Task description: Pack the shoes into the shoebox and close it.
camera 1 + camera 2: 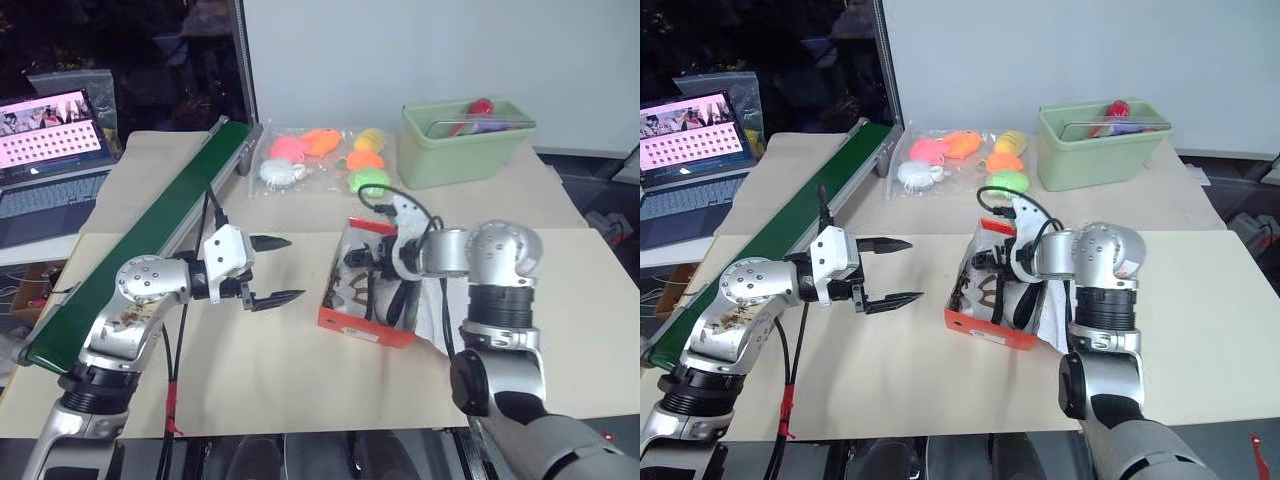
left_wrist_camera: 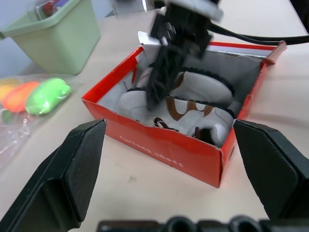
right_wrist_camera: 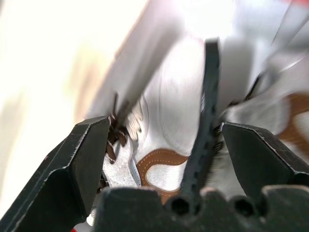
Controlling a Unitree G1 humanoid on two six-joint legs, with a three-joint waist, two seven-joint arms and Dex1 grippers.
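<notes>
Now both shoes [image 2: 188,108] lie inside the shoebox [image 2: 159,145], just below the right gripper [image 3: 161,145], its jaws wide and empty; left gripper [image 1: 268,270] hangs wide beside; lift clear before folding the lid

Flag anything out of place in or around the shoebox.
Nothing looks spilled or damaged. Both shoes lie inside the shoebox, whose lid is not closed. The right tool, open, hangs over the box opening.

A pale green bin [image 1: 463,148] stands at the desk's [image 1: 250,380] far side beside bagged foam toys [image 1: 325,158], a laptop [image 1: 52,160] left of a green conveyor strip [image 1: 150,235].
</notes>
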